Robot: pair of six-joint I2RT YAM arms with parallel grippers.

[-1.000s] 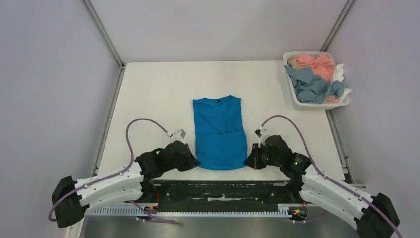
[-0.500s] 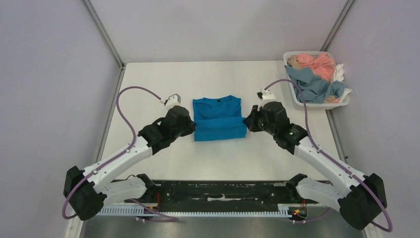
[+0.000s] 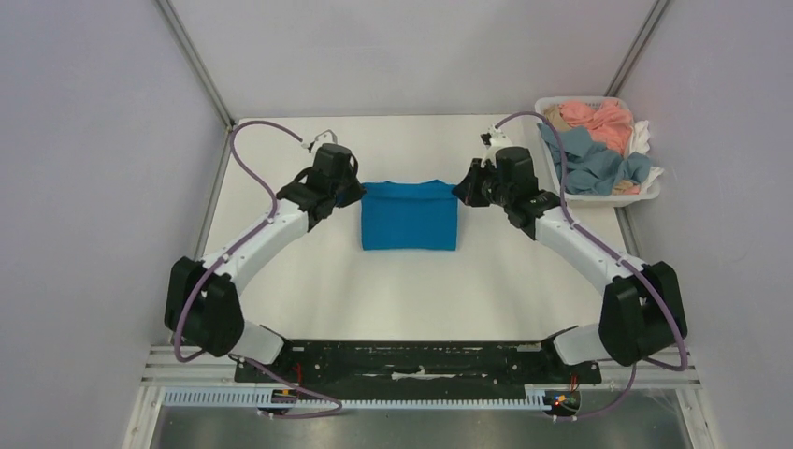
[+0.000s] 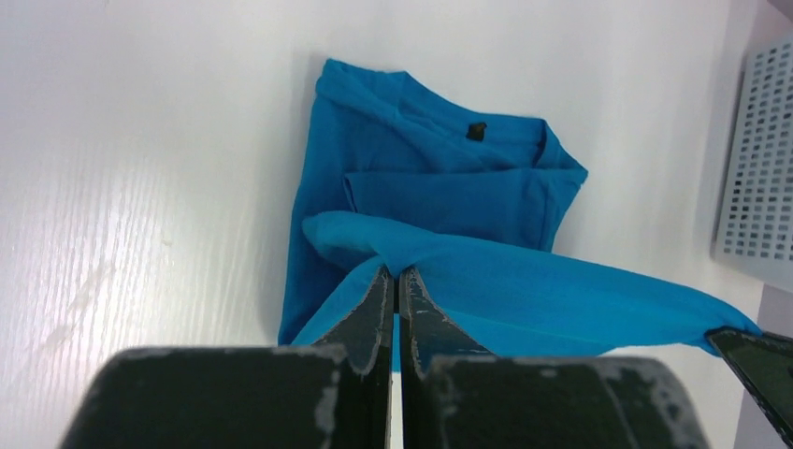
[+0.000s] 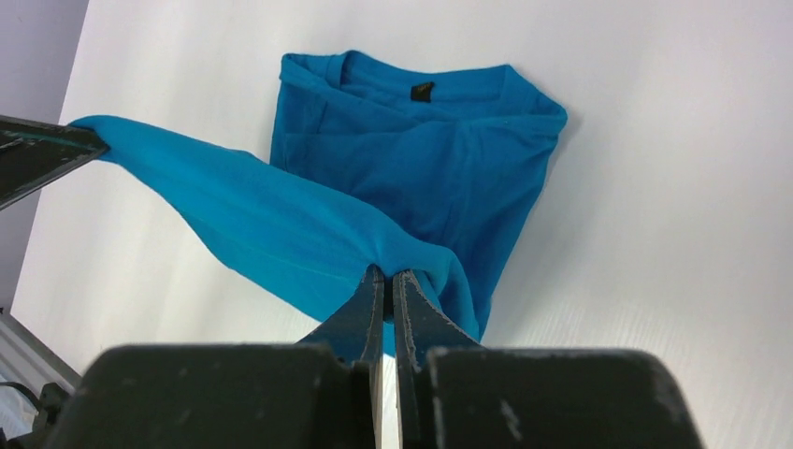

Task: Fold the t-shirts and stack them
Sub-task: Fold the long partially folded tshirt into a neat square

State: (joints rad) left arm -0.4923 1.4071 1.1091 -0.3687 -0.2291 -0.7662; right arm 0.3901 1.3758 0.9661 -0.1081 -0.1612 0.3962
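Note:
The bright blue t-shirt (image 3: pixel 410 217) lies mid-table, folded over into a short rectangle. My left gripper (image 3: pixel 358 194) is shut on its hem corner at the far left, and my right gripper (image 3: pixel 460 192) is shut on the hem corner at the far right. In the left wrist view the fingertips (image 4: pixel 396 273) pinch blue cloth, and the hem stretches across above the collar end of the t-shirt (image 4: pixel 439 187). The right wrist view shows the same pinch (image 5: pixel 385 273) over the t-shirt (image 5: pixel 421 159). More t-shirts, salmon pink (image 3: pixel 598 120) and grey-blue (image 3: pixel 584 159), fill the basket.
A white plastic basket (image 3: pixel 608 197) stands at the table's far right corner, close to my right arm, and its perforated wall (image 4: pixel 757 187) shows in the left wrist view. Grey walls close in the table on three sides.
Both arms swept from the table's near edge to the far end, carrying the shirt's hem up over its body to the collar. The shirt now shows about half its earlier length.

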